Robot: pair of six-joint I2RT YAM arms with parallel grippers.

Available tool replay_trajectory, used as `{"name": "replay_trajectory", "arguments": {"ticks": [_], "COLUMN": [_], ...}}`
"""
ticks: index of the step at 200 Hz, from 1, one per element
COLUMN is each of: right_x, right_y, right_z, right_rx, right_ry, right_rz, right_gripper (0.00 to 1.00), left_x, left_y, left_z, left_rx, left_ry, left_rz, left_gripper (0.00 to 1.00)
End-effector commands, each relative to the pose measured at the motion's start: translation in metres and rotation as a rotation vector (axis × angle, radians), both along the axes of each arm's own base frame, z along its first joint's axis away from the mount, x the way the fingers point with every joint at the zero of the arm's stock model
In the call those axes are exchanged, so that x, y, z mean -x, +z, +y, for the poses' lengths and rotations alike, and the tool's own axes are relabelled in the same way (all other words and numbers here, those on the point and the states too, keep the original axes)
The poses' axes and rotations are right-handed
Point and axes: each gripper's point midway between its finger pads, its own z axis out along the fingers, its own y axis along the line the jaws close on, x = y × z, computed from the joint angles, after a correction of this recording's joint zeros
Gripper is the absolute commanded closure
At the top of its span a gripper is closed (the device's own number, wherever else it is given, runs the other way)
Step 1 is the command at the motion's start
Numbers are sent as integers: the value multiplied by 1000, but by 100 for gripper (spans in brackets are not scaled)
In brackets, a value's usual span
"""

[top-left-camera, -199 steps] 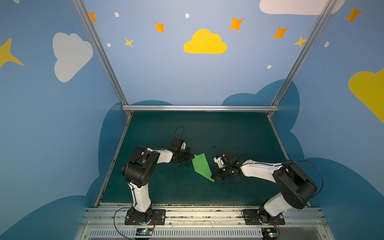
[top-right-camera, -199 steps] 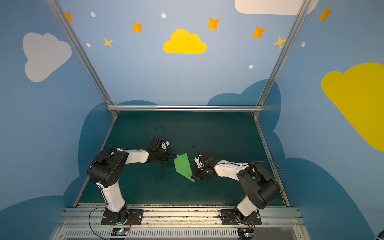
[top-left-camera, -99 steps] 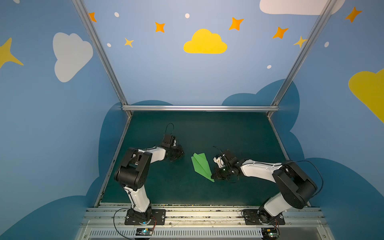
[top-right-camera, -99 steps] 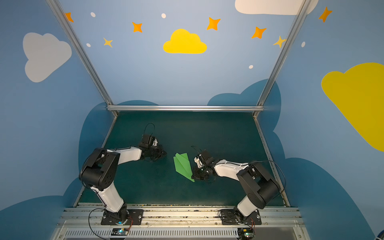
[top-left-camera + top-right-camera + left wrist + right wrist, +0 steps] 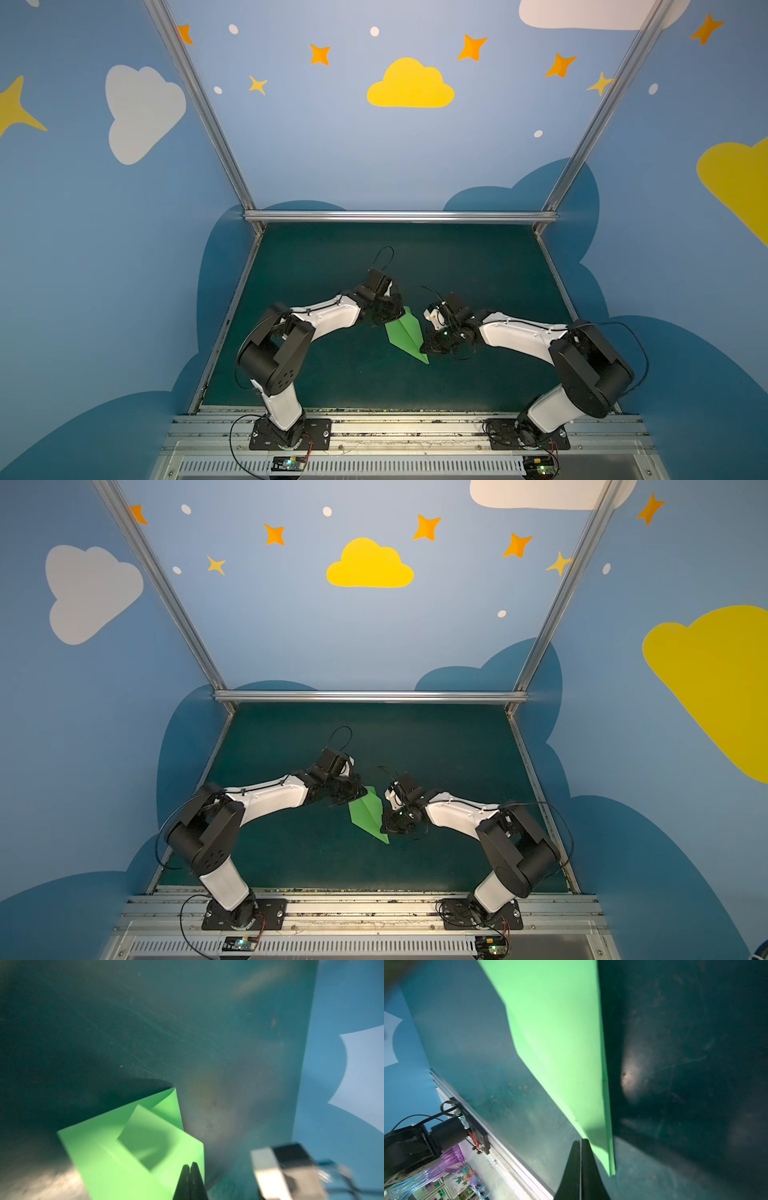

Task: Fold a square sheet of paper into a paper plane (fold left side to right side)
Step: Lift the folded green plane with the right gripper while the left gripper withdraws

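Top views both show the dark teal table mat (image 5: 332, 374) with the bright green paper plane (image 5: 405, 334) lying mid-mat between the arms, nose toward the near edge. The left gripper (image 5: 189, 1164) is clenched, tips over the plane's wide tail. The right gripper (image 5: 580, 1140) is clenched at the plane's nose-side edge.

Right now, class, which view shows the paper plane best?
A top view: the paper plane shows almost whole. Left wrist view catches only its blurred wide end; right wrist view only its pointed end.
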Motion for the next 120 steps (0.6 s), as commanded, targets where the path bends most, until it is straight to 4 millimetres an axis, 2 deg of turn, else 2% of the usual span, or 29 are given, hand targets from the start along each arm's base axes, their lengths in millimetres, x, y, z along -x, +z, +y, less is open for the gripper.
{"name": "replay_trajectory", "arguments": {"ticks": [1, 16, 50, 71, 79, 120], "right_x": [-1, -1, 4, 7, 16, 33], "right_y": [25, 27, 15, 11, 1, -8], "right_z": [-1, -10, -25, -24, -28, -31], "right_rx": [-23, -18, -45, -74, -67, -119], "right_ry": [-15, -40, -87, -87, -88, -134], "right_rz": [-28, -34, 9, 34, 65, 127], "right_gripper": [100, 100, 72, 61, 59, 56], "left_x": [-1, -2, 2, 5, 7, 11], "left_y": [-18, -28, -42, -52, -55, -66], "left_z": [2, 3, 10, 15, 16, 23], "left_rx": [-42, -65, -97, -112, -113, -132], "left_ry": [4, 6, 16, 22, 23, 32], "left_rz": [30, 41, 58, 70, 74, 92], "left_gripper": [95, 96, 96, 96, 96, 96]}}
